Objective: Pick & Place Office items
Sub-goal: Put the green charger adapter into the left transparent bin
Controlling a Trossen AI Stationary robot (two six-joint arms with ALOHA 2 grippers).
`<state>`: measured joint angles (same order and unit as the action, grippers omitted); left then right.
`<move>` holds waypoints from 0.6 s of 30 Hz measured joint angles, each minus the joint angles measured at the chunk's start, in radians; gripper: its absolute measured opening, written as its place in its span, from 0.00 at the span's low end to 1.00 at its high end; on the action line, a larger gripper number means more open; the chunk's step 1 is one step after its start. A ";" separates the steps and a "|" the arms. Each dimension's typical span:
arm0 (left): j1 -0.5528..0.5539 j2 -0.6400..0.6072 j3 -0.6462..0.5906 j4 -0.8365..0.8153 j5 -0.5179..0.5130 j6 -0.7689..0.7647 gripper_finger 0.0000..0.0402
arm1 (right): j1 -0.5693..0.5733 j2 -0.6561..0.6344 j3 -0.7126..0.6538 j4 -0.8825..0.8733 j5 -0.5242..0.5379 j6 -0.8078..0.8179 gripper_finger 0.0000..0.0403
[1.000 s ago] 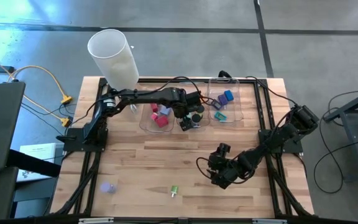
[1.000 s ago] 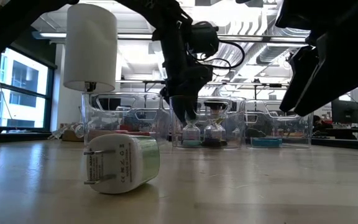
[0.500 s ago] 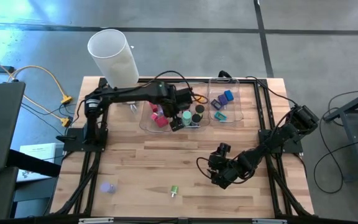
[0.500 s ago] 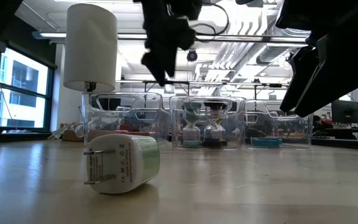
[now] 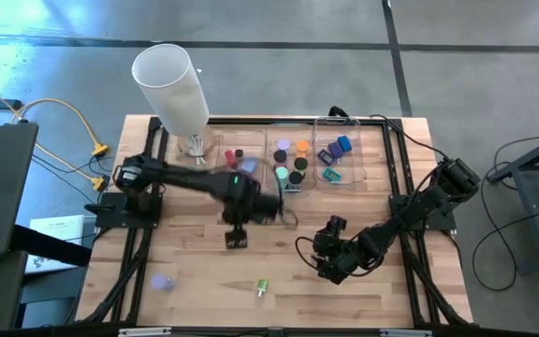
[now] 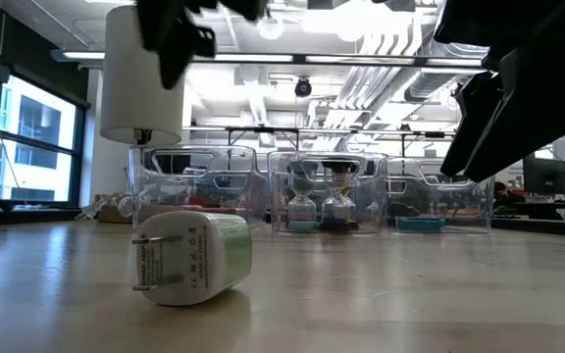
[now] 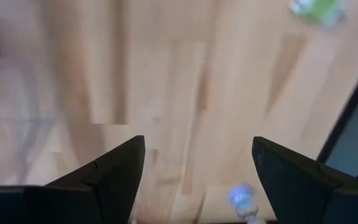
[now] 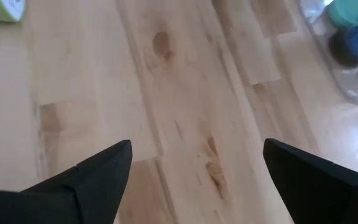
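High view is showing the left claw [image 5: 236, 240] spread and empty over the bare counter [image 5: 195, 253], seemingly heading for the lavender cap [image 5: 162, 281] or green piece [image 5: 261, 287] near the front edge, while the right claw [image 5: 330, 267] is waiting, spread, nearby.

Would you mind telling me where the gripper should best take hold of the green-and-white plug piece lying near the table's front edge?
Probably from above, fingers across the green piece's flat sides, since it lies on its side with prongs sticking out one end.
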<state>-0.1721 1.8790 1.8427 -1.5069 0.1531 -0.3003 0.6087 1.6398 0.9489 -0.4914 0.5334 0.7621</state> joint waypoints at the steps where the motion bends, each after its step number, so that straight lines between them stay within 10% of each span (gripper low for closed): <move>1: -0.033 0.000 0.000 0.001 0.000 0.007 0.72 | 0.000 0.000 0.000 0.006 -0.011 -0.003 0.88; 18: -0.510 0.000 0.000 0.045 -0.250 -0.076 0.72 | 0.000 0.000 0.000 0.072 -0.069 -0.006 0.88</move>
<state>-0.6816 1.8793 1.8427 -1.4615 -0.0967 -0.3758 0.6086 1.6398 0.9489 -0.4199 0.4641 0.7563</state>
